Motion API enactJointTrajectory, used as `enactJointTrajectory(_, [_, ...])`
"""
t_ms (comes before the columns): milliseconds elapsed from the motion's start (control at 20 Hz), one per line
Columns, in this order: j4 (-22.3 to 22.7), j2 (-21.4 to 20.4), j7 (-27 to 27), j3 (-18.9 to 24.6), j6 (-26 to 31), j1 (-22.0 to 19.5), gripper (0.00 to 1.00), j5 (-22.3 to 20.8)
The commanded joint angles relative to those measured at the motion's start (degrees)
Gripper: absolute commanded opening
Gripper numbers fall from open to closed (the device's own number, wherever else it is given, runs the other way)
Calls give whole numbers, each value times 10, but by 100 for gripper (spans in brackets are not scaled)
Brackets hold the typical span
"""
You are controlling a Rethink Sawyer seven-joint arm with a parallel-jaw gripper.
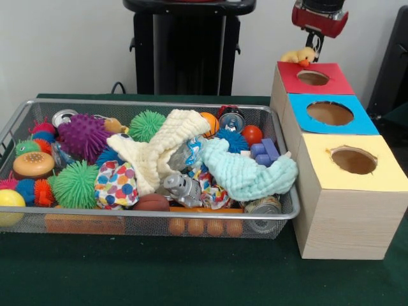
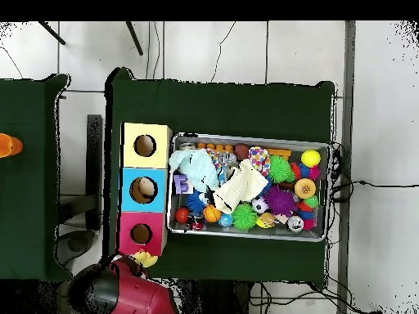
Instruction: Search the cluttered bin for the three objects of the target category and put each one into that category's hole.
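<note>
The yellow duck [image 1: 300,57] hung clamped in the gripper's [image 1: 310,56] jaws beside the red-topped box [image 1: 313,78]; carrying it over that hole looked next.

front – low, faces robot | overhead – straight down | shared: bin [image 1: 280,213] [image 2: 323,147]

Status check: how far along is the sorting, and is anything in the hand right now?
In hand: the hand holds a yellow plush duck just behind the red-topped box, not yet over its hole. Done: the overhead view shows something pale inside the blue box's hole, identity unclear. Left: drop the duck, then search the bin, still packed with spiky balls and cloths.
</note>
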Motion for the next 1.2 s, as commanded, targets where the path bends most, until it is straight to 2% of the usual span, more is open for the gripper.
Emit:
enactJointTrajectory(50, [-58, 47, 137, 56, -49, -5, 0, 34])
enactJointTrajectory(350, [-83, 28, 136, 21, 18, -1, 0, 25])
enactJointTrajectory(650, [-140, -6, 139, -61, 160, 15, 0, -34])
enactJointTrajectory(900, [-156, -48, 155, -93, 237, 30, 0, -60])
enactJointTrajectory(1200, [-174, -59, 150, -109, 288, 34, 0, -75])
